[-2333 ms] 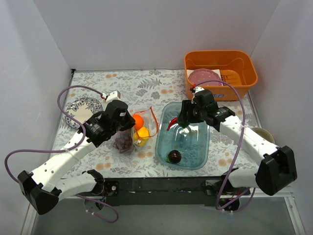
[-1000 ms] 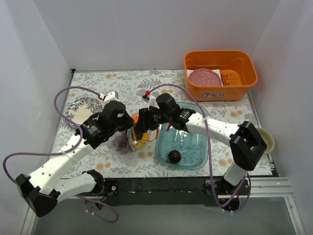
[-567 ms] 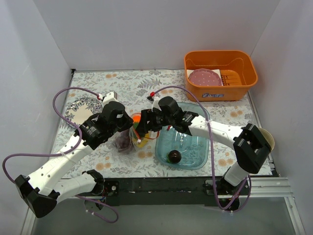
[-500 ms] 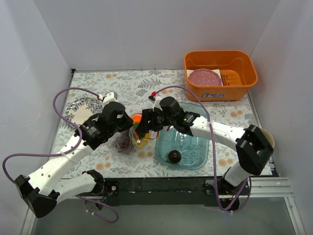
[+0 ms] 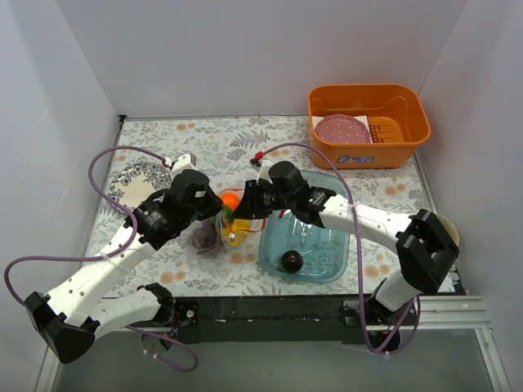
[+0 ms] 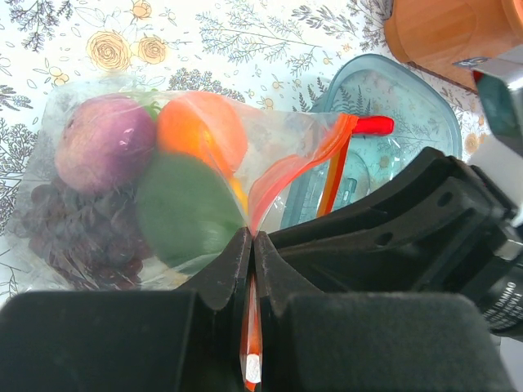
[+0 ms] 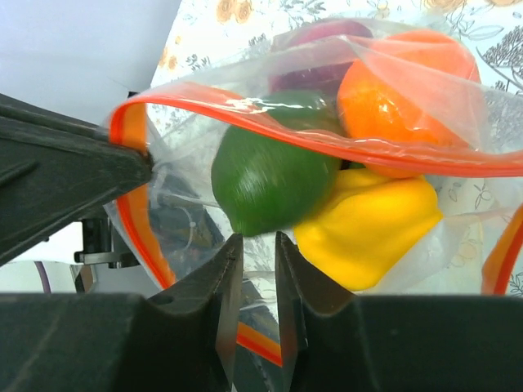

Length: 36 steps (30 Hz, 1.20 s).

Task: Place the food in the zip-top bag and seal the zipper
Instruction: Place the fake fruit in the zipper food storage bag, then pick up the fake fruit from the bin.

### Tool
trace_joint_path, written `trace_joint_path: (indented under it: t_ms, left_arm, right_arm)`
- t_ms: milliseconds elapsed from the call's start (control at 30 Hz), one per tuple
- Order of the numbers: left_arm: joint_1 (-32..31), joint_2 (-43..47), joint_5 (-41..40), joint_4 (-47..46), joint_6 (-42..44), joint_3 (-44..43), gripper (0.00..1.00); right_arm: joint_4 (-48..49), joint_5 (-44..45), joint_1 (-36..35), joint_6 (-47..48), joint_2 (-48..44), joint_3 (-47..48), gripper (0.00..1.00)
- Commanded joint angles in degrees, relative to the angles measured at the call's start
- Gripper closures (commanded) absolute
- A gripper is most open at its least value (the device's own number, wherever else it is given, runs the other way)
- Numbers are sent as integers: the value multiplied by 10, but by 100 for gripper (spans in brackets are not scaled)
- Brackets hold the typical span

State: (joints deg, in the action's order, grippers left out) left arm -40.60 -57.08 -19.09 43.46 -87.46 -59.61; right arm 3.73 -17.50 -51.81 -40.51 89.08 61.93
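Observation:
The clear zip-top bag (image 5: 214,234) lies left of the blue tray (image 5: 327,245). My left gripper (image 6: 252,237) is shut on the red-orange zipper (image 6: 294,167) at one end of the mouth and holds it up. Inside the bag are an orange (image 6: 200,131), a green lime (image 6: 184,212), a purple onion (image 6: 102,143) and dark grapes (image 6: 73,245). My right gripper (image 7: 253,241) is at the bag's mouth, jaws slightly apart and empty. The lime (image 7: 274,171) and yellow pepper (image 7: 368,224) lie just past its tips. A red chilli (image 6: 372,125) and a dark plum (image 5: 292,260) lie in the tray.
An orange basin (image 5: 368,151) with a pink dotted disc (image 5: 343,128) stands at the back right. A patterned plate (image 5: 131,175) lies at the far left. A pale bowl (image 5: 448,227) sits at the right edge.
My right gripper left the tray and moved left to the bag's mouth. The lime now lies in the bag. My left gripper stayed put on the zipper.

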Motion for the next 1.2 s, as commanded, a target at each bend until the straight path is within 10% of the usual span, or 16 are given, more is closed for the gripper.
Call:
trace_joint_path:
  t_ms: [0,367,767,1167]
  left_arm:
    - [3,22,-16,-2,-7,2,100]
    - [3,19,-21,0,-5,-2,100]
    - [3,23,-9,-13,-16,19,100]
    - [3,25,-7,-35,-13,34,100]
  right_arm:
    - [17,-25,0,1,20,6,71]
    - [-36,16,1,32,11,33,62]
    - [-235,277,80,116,-267,-70,57]
    - [-274,97,202,90,-280,-171,39]
